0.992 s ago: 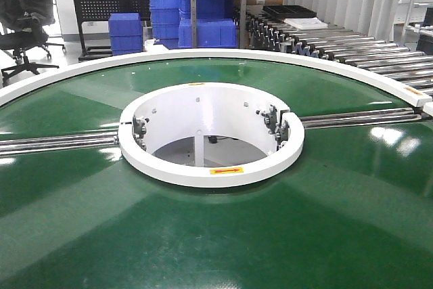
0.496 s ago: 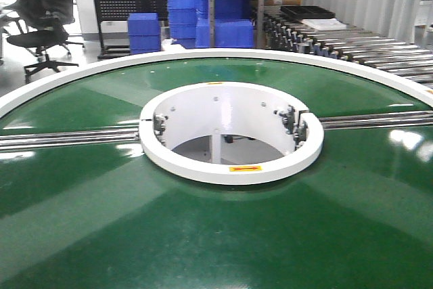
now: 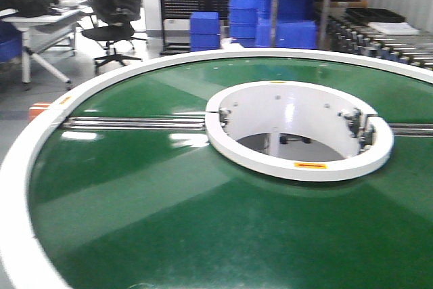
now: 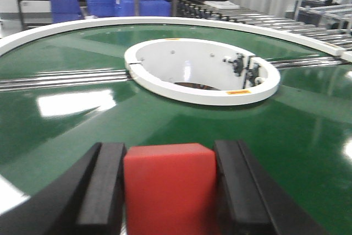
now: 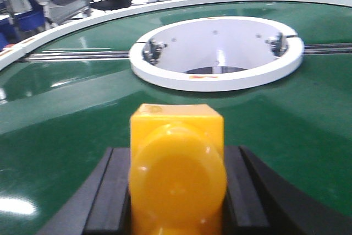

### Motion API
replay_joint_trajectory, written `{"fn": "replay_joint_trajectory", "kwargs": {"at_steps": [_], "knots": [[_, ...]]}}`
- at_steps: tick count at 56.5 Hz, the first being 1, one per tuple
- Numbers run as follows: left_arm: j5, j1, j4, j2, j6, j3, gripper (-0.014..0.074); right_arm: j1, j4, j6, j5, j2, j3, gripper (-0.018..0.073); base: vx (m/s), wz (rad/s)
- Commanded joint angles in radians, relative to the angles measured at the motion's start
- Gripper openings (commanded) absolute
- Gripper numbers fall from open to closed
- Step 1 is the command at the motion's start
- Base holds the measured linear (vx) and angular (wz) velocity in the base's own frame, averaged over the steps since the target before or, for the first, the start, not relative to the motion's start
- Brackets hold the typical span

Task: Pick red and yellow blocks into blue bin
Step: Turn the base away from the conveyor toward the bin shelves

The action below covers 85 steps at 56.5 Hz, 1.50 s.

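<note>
In the left wrist view a smooth red block [image 4: 169,191] sits between two black fingers [image 4: 104,185], and my left gripper [image 4: 169,155] is shut on it above the green table. My right gripper [image 5: 177,160] is shut on a bright yellow block [image 5: 177,130] whose round stud faces the camera. The blue bin is out of view. Neither gripper shows in the front view.
A round green conveyor table [image 3: 135,221] with a white outer rim [image 3: 17,167] fills the scene. A white ring [image 3: 298,167] surrounds an open hole at its centre, and metal rails [image 3: 135,124] cross the surface. Stacked blue crates [image 3: 245,11], a chair [image 3: 116,5] and a desk stand behind.
The front view has swung to the left: the white ring has shifted right in the picture, and the table's left rim and a desk have come into view.
</note>
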Motion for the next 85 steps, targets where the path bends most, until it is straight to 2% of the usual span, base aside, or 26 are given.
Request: {"fn": "replay_joint_trajectory", "kwargs": {"at_steps": [1, 50, 85], "knots": [[-0.087, -0.005, -0.016, 0.008, -0.006, -0.025, -0.0001, -0.001, -0.021, -0.009, -0.091, 0.011, -0.025, -0.0011, -0.12, 0.45], [-0.087, -0.005, -0.016, 0.008, -0.006, -0.025, -0.0001, -0.001, -0.021, -0.009, -0.081, 0.011, -0.025, -0.0011, -0.11, 0.44], [-0.087, -0.005, -0.016, 0.008, -0.006, -0.025, 0.0001, -0.001, -0.021, -0.009, -0.081, 0.011, -0.025, -0.0011, -0.07, 0.27]]}}
